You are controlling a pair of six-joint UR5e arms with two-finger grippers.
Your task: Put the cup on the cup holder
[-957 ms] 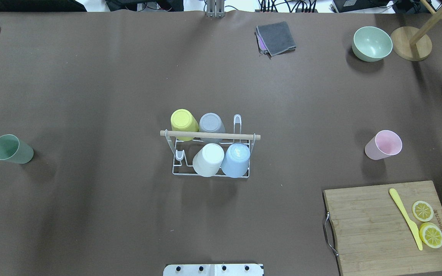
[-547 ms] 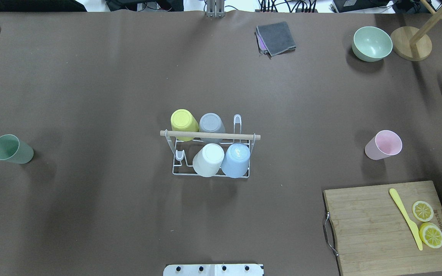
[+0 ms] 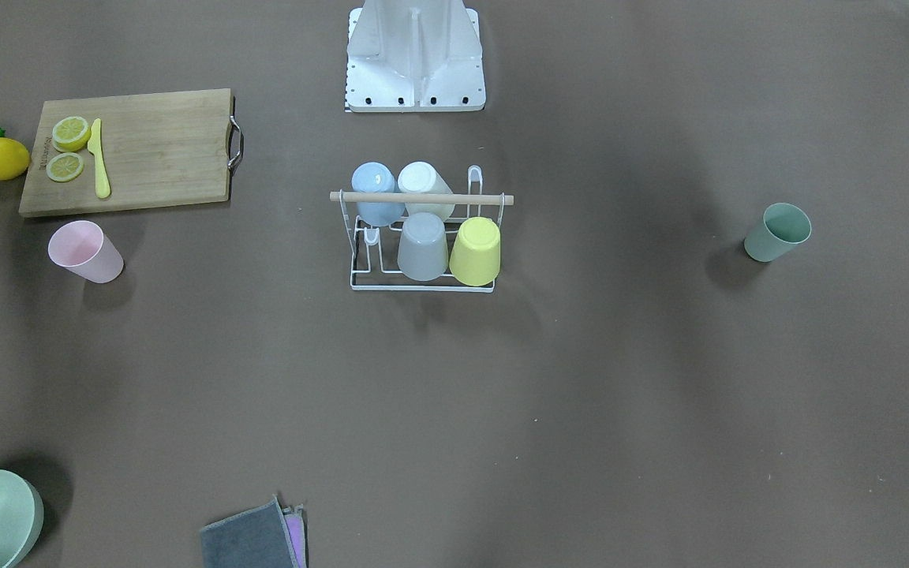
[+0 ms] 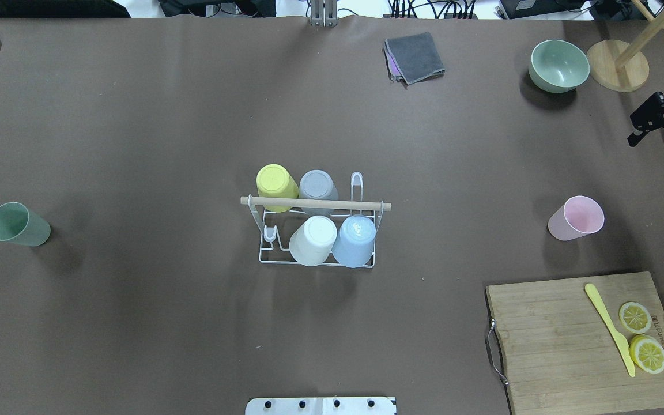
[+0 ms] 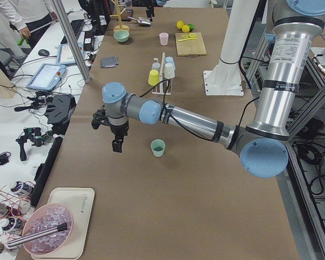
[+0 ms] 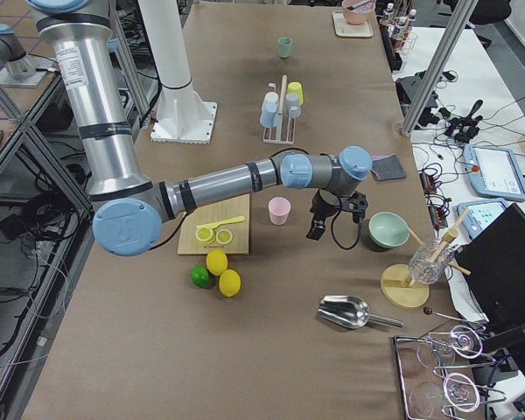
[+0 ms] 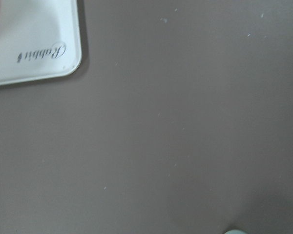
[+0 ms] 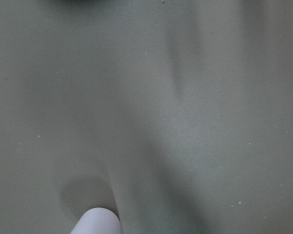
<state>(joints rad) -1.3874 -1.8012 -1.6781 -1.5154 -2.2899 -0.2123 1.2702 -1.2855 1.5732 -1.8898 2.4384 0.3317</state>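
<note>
The right pincer (image 4: 638, 134) has just swung in over the tabletop's (image 4: 136, 115) right edge; spread or clenched, I cannot tell. It hangs near the pink cup (image 4: 577, 218), likely next for the cup holder (image 4: 316, 230) midway between side edges.

The green cup (image 7: 233, 232) is a sliver at my left wrist view's bottom edge; the pink cup (image 8: 95, 222), just a rim in my right. My left claw (image 5: 117, 145) and right claw (image 6: 316, 231) look too small to judge.
</note>
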